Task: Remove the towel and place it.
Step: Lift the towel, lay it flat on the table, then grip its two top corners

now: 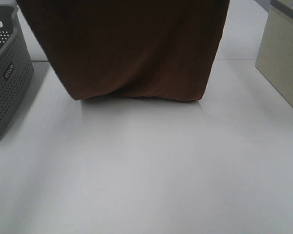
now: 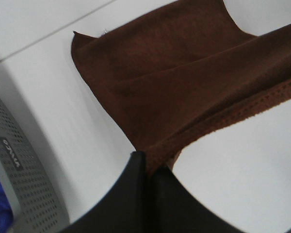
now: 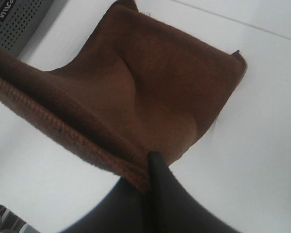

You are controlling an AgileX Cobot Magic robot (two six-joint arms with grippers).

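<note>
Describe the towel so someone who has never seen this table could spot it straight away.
On the white table, look between the grey perforated basket on the left and the beige box on the right. The towel hangs there, pinched by the left hand and the right hand, its lower edge reaching the table. It is the only dark brown, soft cloth.

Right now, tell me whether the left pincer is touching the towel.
Touching. The left wrist view shows the left pincer closed on the towel, whose hemmed edge runs straight in between the two fingertips with no gap.
</note>
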